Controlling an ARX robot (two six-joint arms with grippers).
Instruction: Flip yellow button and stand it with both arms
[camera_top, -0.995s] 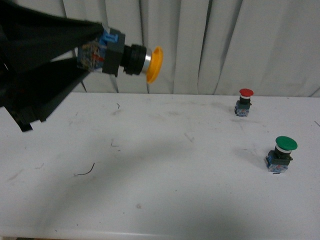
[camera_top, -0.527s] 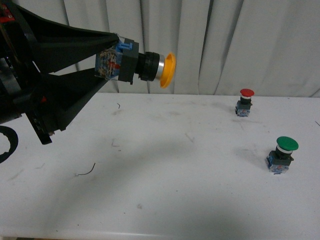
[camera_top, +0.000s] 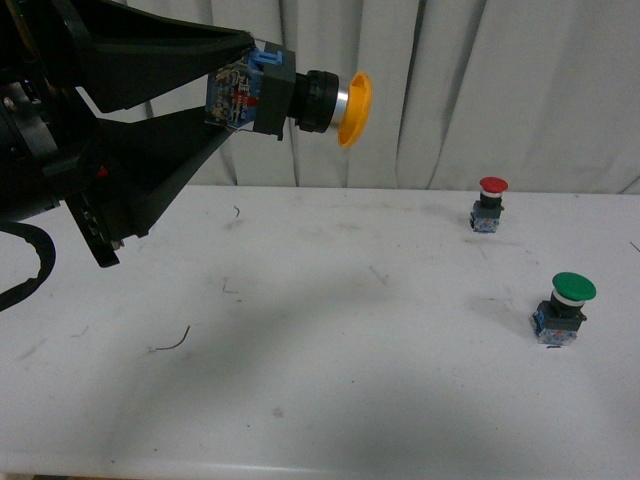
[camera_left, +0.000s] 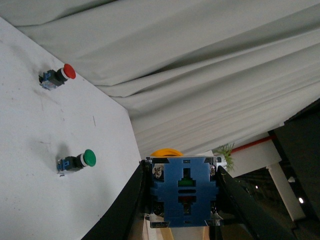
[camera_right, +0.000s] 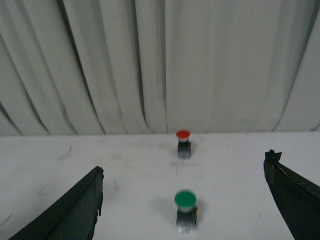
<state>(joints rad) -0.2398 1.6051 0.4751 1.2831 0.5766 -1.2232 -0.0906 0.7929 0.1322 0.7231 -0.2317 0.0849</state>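
Left tool (camera_top: 232, 95) closed tight on the yellow button (camera_top: 300, 98), clamping its blue base between both black fingers (camera_top: 170, 50). Button is held in the air, well above the surface (camera_top: 350, 400), lying sideways: yellow cap points to the robot's right, black collar and silver ring sit between cap and base. It hangs in front of the grey curtain (camera_top: 450, 90) and touches only the tool. Left wrist view shows the blue base end-on, squeezed between the two fingers, with a sliver of the yellow cap peeking out beyond it.

Right tool (camera_right: 184, 165) is spread wide and grips nothing; both of its black fingers (camera_right: 75, 210) show at the edges of the right wrist view, well apart. It is out of the front view.

Red switch (camera_top: 491, 203) stands upright on the surface at the far right, near the curtain. Green switch (camera_top: 565, 308) stands upright too, nearer the robot and slightly further right, apart from the red one. Right wrist view has both switches in line between the open fingers, green closer, red behind it; neither touches the tool.

A thin dark thread (camera_top: 170, 343) lies on the surface at the left, below the left tool. Surface is white with faint scuffs and a soft shadow across the middle
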